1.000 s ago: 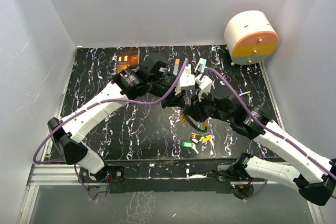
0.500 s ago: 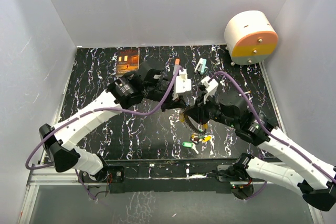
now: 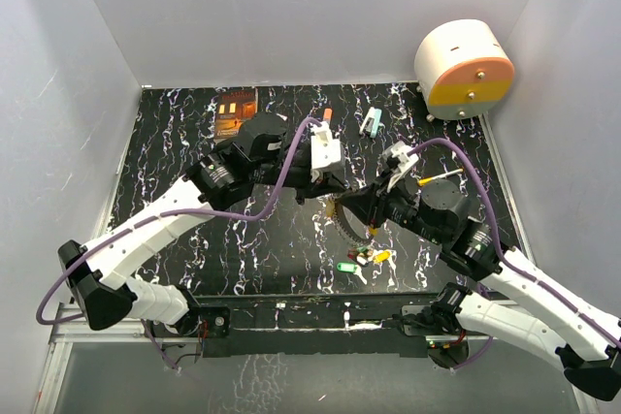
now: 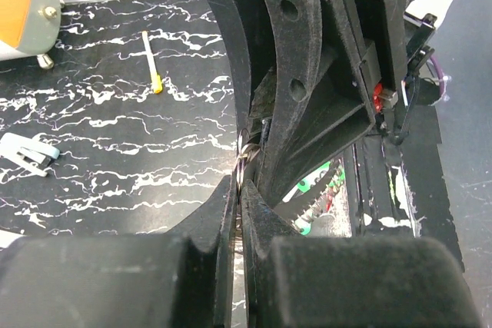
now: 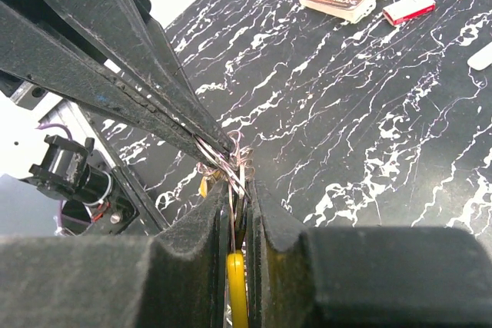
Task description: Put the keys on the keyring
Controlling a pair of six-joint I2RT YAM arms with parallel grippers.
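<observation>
My right gripper [image 5: 238, 193] is pinched shut on what looks like a small key with a yellow plastic head [image 5: 237, 291]. Its long axis points forward at the thin silvery wire ring [image 5: 228, 160], just ahead at frame centre. My left gripper [image 4: 244, 190] clamps that ring, tip to tip with mine. Lower centre from above, loose coloured-head keys [image 3: 361, 259] lie on the black marbled table [image 3: 194, 143].
</observation>
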